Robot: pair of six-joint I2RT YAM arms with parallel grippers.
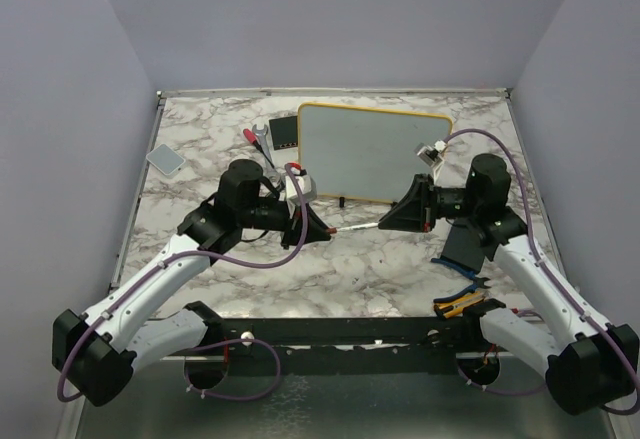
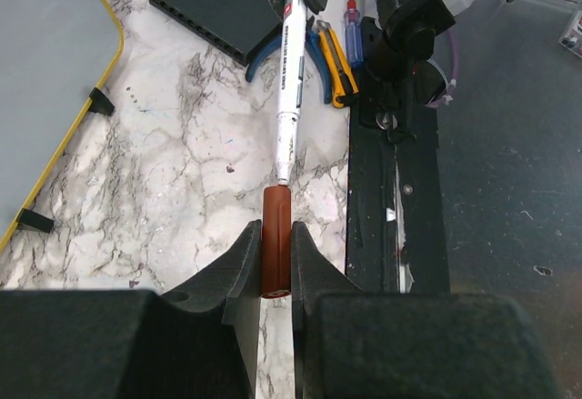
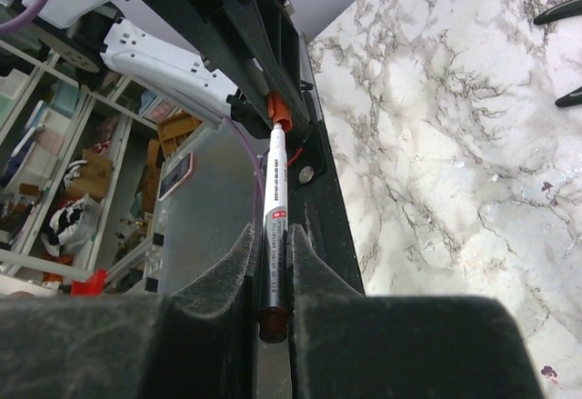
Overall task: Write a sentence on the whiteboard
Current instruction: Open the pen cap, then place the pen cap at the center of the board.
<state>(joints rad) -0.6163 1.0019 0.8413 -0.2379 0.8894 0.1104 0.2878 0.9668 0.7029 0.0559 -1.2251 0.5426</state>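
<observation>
**A:** What is found nearest, by the arm bases?

**B:** At the near right of the marbled surface (image 1: pixel 380 269), blue-handled pliers (image 2: pixel 317 54) and a yellow utility knife (image 2: pixel 333 64) are laid side by side. A flat black box with a row of ports (image 2: pixel 214 8) is set just beyond them.

**A:** And how are the fingers set?

**B:** In the middle, the left fingers (image 2: pixel 241 272) are clenched on a red-brown plastic cap (image 2: pixel 275 240). The right fingers (image 3: pixel 232 272) are clamped round the barrel of a slim white marker (image 3: pixel 275 190), which is held above the surface between the two arms. Its tip is met by the mouth of the cap; whether it is seated inside cannot be told.

**A:** Where is the board placed?

**B:** The large rectangular whiteboard with a thin yellow frame (image 1: pixel 370 149) is placed at the far middle of the surface, beyond both sets of fingers. Its small black feet are turned toward the arms. A small black rectangular case (image 1: pixel 285 135) is set just beside its left edge, with a red-handled tool (image 1: pixel 248 137) next to that. A small grey pad (image 1: pixel 165 159) is seen well apart at the far left.
</observation>
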